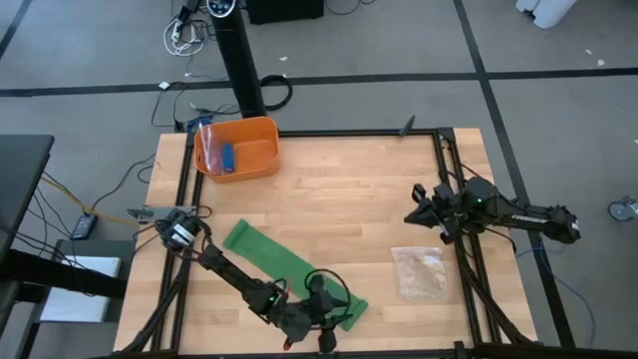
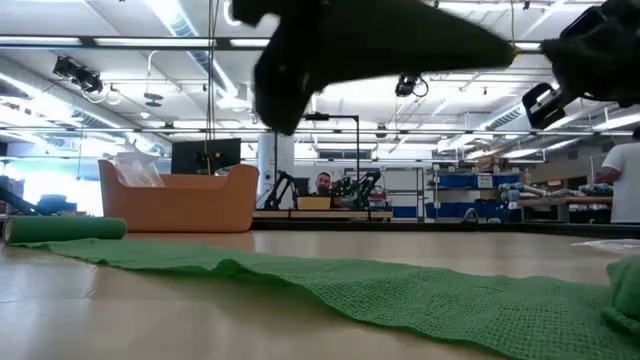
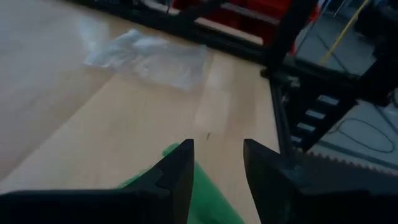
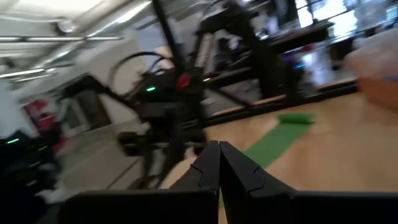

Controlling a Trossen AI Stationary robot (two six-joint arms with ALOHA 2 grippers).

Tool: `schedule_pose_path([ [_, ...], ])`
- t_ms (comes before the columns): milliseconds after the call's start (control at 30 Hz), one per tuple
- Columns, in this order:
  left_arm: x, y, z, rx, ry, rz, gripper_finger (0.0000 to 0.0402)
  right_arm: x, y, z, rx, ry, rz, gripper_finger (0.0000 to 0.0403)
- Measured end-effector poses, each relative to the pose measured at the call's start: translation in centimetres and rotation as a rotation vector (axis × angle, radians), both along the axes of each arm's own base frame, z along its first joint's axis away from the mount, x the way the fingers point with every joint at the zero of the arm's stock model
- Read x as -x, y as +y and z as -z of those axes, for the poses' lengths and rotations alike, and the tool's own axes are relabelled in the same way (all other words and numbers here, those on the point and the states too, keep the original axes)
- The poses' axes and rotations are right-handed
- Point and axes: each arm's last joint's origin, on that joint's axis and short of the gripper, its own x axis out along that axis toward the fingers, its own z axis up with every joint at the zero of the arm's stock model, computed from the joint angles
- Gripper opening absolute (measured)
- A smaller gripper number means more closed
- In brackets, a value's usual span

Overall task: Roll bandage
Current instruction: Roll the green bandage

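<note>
Pale wood-plank surface [image 1: 339, 199] in a black metal frame, grey carpeted floor around it; no writing readable anywhere. Nearest edge: left gripper [image 1: 324, 324] low over the bandage's near end, fingers [image 3: 177, 177] parted with a gap between them, grasping nothing; green fabric shows just under them. One bandage [image 1: 289, 269]: bright green open-weave strip, lying flat and diagonal across the surface, its far end wound into a small roll [image 2: 65, 229]. One clear crinkled plastic bag [image 1: 419, 271] lies right of the strip, apart from it. Right gripper [image 1: 417, 211] moves near the right edge, fingers clenched together, empty. Far corner: one orange plastic bin [image 1: 239, 150], rounded, with a small blue item [image 1: 227, 157] inside.
</note>
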Motion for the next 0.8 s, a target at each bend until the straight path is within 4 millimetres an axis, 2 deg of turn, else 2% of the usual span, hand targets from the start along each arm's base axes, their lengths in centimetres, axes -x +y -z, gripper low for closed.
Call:
schedule_pose_path([
  [200,1.3,-1.2,-0.1,-0.028,-0.008,-0.067,0.0144,-0.5,1.8,0.5,0.025,0.043,-0.032,0.0001],
  [333,1.7,-1.4,0.5,0.032,0.024,-0.009,0.0117,-0.8,2.9,0.2,0.073,0.009,-0.038,0.0001],
  [467,2.3,-0.9,1.7,0.056,0.046,0.012,0.0073,-1.0,4.0,-0.6,0.078,-0.087,-0.124,0.0002],
  [633,2.1,-0.1,2.4,0.145,0.054,0.146,0.0015,-2.0,5.2,-1.1,0.100,-0.036,-0.151,0.0002],
  [800,1.2,1.6,3.1,0.110,0.124,0.134,0.0011,-3.5,5.9,-1.7,0.175,0.035,-0.026,0.0001],
])
